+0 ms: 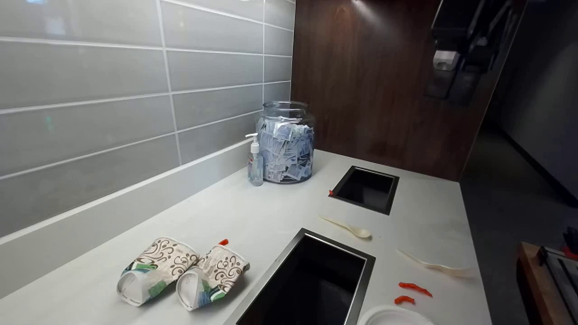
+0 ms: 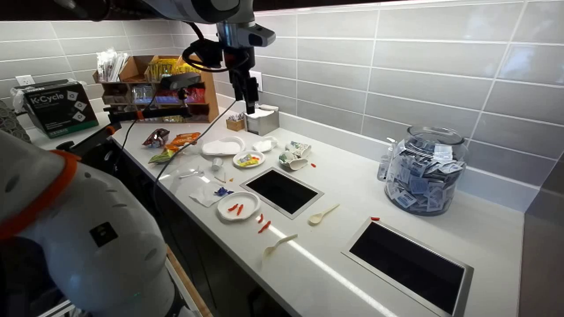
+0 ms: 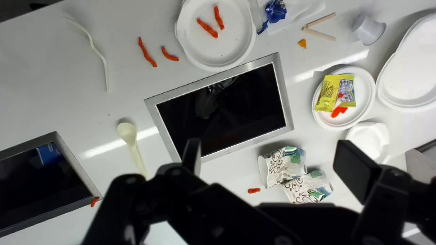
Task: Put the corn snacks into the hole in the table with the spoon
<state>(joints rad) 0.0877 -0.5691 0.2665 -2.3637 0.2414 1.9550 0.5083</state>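
Several red-orange corn snacks lie about: two on the bare countertop (image 2: pixel 339 259), one of them this long piece (image 3: pixel 146 52); two on a white plate (image 3: pixel 235 51); one by the crumpled patterned cups (image 3: pixel 284 165); one at the far hole's rim (image 3: pixel 94 201). The table has a dark rectangular hole (image 3: pixel 221 109) and another dark hole (image 2: pixel 405 264). A cream spoon (image 3: pixel 128 134) lies between the holes and shows in both exterior views (image 1: pixel 359 232) (image 2: pixel 317 219). A second pale spoon (image 3: pixel 98 52) lies nearer the front edge. My gripper (image 3: pixel 272 163) is open and empty, high above the table (image 2: pixel 250 103).
A glass jar of packets (image 2: pixel 423 176) and a pump bottle (image 1: pixel 255 164) stand by the tiled wall. A small plate (image 3: pixel 361 115) holds a yellow wrapper. Snack bags (image 2: pixel 183 139), a napkin box (image 2: pixel 262 122) and a wooden organizer (image 2: pixel 211 88) stand farther along.
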